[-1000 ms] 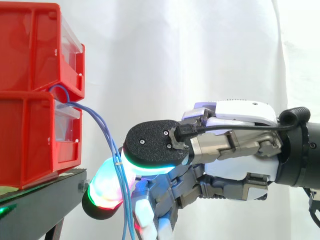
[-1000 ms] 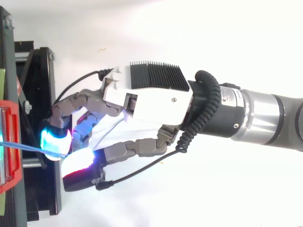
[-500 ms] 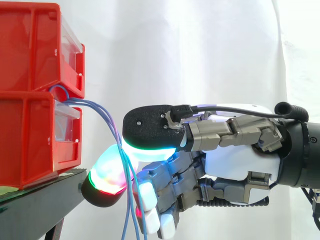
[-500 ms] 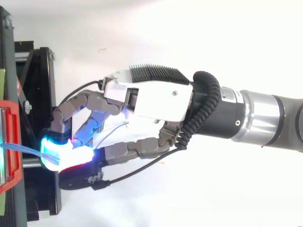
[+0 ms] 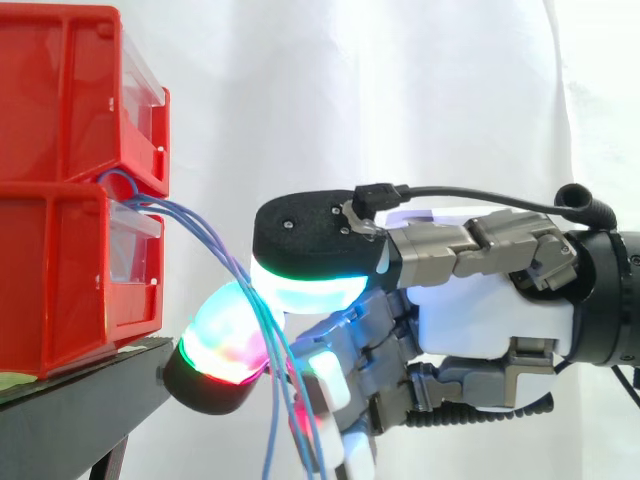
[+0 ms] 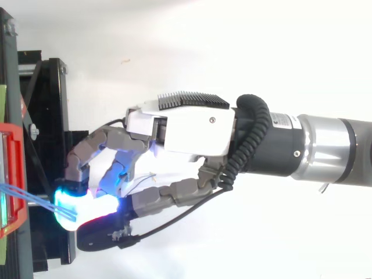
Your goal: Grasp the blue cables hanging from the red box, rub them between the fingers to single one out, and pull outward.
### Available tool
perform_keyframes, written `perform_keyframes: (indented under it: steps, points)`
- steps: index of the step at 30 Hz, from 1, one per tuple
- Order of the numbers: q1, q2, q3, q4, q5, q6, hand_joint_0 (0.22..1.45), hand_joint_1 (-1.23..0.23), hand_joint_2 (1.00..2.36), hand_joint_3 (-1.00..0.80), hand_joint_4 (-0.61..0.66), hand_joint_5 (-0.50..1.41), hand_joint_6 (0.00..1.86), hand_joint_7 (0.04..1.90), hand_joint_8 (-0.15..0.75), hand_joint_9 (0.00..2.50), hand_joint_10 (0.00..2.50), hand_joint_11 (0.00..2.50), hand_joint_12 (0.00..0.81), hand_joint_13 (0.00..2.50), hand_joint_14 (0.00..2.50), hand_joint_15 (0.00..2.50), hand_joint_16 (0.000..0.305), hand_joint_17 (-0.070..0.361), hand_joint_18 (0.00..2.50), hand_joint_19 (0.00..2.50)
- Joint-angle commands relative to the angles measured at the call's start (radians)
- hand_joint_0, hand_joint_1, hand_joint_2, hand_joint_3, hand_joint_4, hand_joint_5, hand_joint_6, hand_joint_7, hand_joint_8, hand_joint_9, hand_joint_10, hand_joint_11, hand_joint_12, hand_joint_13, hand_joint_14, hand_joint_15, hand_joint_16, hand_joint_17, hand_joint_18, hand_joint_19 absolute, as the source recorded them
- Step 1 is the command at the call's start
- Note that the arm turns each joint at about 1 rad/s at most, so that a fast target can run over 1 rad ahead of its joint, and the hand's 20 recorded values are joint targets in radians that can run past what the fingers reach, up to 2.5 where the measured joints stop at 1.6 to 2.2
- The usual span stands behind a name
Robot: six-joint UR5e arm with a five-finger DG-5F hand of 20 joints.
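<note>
A white curtain (image 5: pixel 350 100) backed the scene, and a black stand (image 5: pixel 70 410) filled the lower left of the side view. Two red bins were stacked on it, the upper bin (image 5: pixel 60 90) on the lower bin (image 5: pixel 50 280). The blue cables (image 5: pixel 200 232) came out where the two bins met and curved down to the right. The hand (image 5: pixel 480 310) reached in level from the right edge. Its glowing pads (image 5: pixel 225 340) pinched the cables just right of the stand. The cables' loose ends hung below the pinch, at lower centre.
</note>
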Motion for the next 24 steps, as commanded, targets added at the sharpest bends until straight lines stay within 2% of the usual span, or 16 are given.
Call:
perform_keyframes:
  steps: [1, 7, 13, 18, 24]
  points:
    - [0.002, 0.025, 0.001, -0.072, -0.004, 0.049, 0.62, -0.74, 1.01, -0.07, 0.09, -0.13, 0.93, 0.7, 0.357, 1.14, 0.01, 0.85, 0.371, 1.09, 0.02, 0.73, 0.055, 0.123, 0.97, 0.69]
    - [0.005, 0.053, 0.001, -0.152, -0.004, 0.056, 0.63, -0.75, 1.01, -0.07, 0.09, -0.14, 0.93, 0.7, 0.36, 1.13, 0.01, 0.82, 0.365, 1.09, 0.02, 0.7, 0.054, 0.121, 0.97, 0.68]
    - [0.007, 0.08, 0.001, -0.183, -0.002, 0.059, 0.62, -0.76, 1.01, -0.07, 0.09, -0.13, 0.93, 0.68, 0.357, 1.02, 0.01, 0.66, 0.375, 1.07, 0.02, 0.61, 0.054, 0.122, 0.98, 0.65]
    - [0.007, 0.094, 0.001, -0.207, -0.004, 0.059, 0.63, -0.76, 1.01, -0.09, 0.08, -0.14, 0.93, 0.7, 0.348, 1.01, 0.01, 0.73, 0.377, 1.06, 0.02, 0.65, 0.054, 0.121, 0.97, 0.67]
    - [0.008, 0.11, 0.001, -0.244, -0.001, 0.066, 0.64, -0.85, 1.02, -0.18, 0.07, -0.16, 0.94, 0.69, 0.308, 0.96, 0.01, 0.76, 0.347, 1.02, 0.02, 0.69, 0.049, 0.111, 0.92, 0.69]
